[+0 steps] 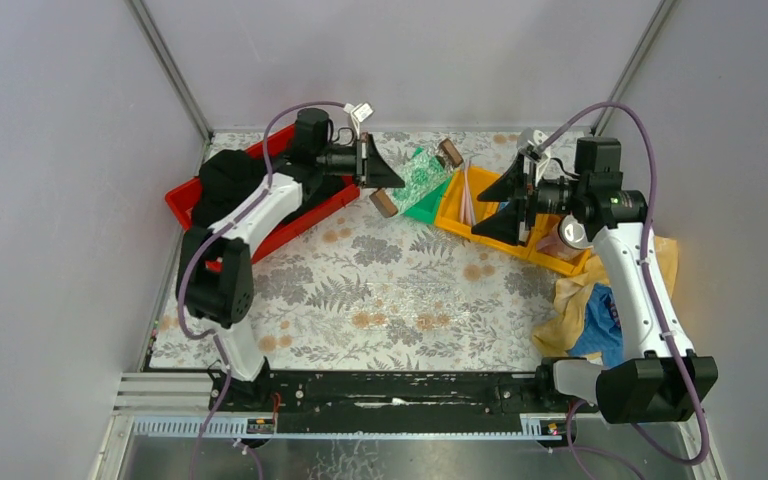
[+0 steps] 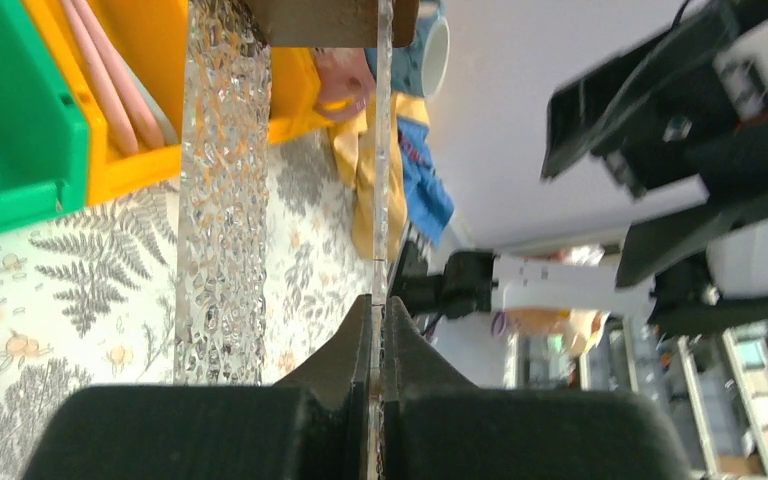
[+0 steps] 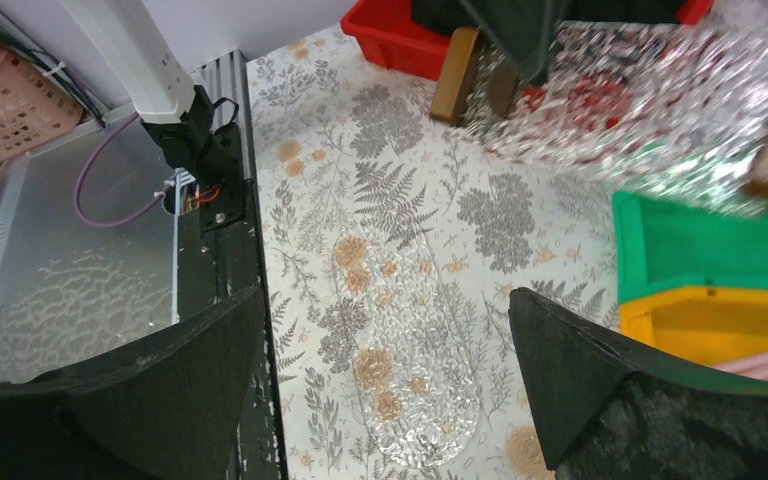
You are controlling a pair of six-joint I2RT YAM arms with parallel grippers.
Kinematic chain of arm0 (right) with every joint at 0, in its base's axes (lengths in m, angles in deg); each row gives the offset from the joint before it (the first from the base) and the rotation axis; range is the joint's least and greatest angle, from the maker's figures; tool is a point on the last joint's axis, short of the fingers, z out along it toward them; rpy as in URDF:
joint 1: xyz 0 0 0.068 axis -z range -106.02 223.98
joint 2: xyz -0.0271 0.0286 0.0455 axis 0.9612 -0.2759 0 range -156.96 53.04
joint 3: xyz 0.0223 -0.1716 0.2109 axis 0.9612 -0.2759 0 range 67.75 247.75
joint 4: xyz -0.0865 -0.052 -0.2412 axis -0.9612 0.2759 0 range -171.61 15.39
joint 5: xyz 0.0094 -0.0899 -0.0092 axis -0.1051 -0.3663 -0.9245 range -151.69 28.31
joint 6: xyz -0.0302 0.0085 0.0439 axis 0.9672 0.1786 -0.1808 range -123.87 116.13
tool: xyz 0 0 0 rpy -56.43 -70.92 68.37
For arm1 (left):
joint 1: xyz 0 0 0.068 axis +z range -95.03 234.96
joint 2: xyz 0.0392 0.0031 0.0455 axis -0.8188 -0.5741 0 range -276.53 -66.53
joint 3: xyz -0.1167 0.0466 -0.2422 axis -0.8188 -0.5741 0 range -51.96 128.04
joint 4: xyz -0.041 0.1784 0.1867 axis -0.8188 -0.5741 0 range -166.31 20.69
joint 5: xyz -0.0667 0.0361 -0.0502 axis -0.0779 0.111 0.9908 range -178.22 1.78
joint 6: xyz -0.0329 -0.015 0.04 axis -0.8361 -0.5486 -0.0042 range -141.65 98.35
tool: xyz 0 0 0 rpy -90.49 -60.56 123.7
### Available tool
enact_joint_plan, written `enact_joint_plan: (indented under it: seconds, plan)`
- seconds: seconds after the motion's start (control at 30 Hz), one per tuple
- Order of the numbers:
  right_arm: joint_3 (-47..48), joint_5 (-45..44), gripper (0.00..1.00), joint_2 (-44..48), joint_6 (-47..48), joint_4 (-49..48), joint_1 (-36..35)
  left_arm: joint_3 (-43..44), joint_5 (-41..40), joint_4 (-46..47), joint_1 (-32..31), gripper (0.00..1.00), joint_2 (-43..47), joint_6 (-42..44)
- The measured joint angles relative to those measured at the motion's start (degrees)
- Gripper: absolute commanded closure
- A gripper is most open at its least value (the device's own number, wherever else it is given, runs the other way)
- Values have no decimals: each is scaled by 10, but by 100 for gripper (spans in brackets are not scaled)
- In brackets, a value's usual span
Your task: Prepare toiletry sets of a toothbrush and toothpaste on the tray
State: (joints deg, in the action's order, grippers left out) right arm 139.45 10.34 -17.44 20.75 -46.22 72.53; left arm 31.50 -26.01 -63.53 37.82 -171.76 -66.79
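Overhead, the floral worktop (image 1: 380,290) carries a red bin (image 1: 305,218), a yellow bin (image 1: 450,218) and a green bin (image 1: 428,210). The clear tray (image 1: 422,178) hangs over the green bin, its edge clamped in the left end effector (image 1: 392,178). Pale toothbrushes (image 1: 468,195) lie in the yellow bin, beside the spread-apart right end effector (image 1: 498,207).

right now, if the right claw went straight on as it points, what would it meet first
Probably the clear tray, held in the left claw; the green bin sits below. Depth is unclear.
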Motion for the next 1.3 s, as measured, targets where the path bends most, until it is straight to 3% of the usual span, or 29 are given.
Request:
enact_joint_plan:
  seconds: [0.2, 0.4, 0.67, 0.97, 1.3]
  plan:
    - [52, 47, 0, -2, 67, 55, 0, -38, 18, -138, -1, 100, 85, 175]
    - [39, 87, 0, 0, 121, 94, -16, -148, 8, -158, -17, 100, 195, 291]
    - [38, 89, 0, 9, 227, 176, -30, -167, 35, -190, -41, 100, 281, 435]
    - [79, 0, 1, -6, 238, 190, -157, -126, 23, -398, -53, 100, 227, 597]
    - [132, -80, 22, -132, 159, 166, -219, -118, -8, -501, -93, 100, 193, 667]
